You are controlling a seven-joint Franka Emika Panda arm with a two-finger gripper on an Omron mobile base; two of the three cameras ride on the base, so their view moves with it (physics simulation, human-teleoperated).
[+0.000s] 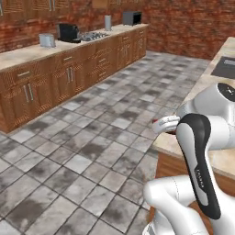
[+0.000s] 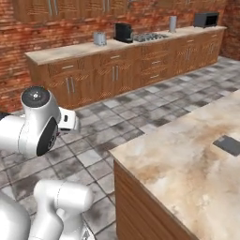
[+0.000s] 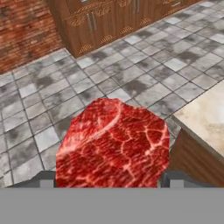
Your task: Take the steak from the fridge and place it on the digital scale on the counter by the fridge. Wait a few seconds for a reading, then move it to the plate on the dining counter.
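Observation:
The steak (image 3: 113, 144), a marbled red slab, sits in the lower middle of the hand view between my two dark fingertips, with my gripper (image 3: 111, 179) shut on it. It hangs over the grey tiled floor, just left of the dining counter's corner (image 3: 205, 116). From the left base view my gripper (image 1: 158, 125) is at the near edge of the dining counter (image 1: 220, 158), which carries a large dark grey panel (image 1: 225, 66). In the right base view the dining counter (image 2: 187, 164) spreads to the right. The plate, the fridge and the digital scale are out of view.
A long counter (image 1: 27, 53) with brown wooden drawers runs along the brick wall at the back, carrying a toaster (image 1: 47, 40), a black coffee machine (image 1: 68, 32) and a microwave (image 1: 132, 18). Grey floor tiles (image 1: 82, 151) lie between it and the dining counter.

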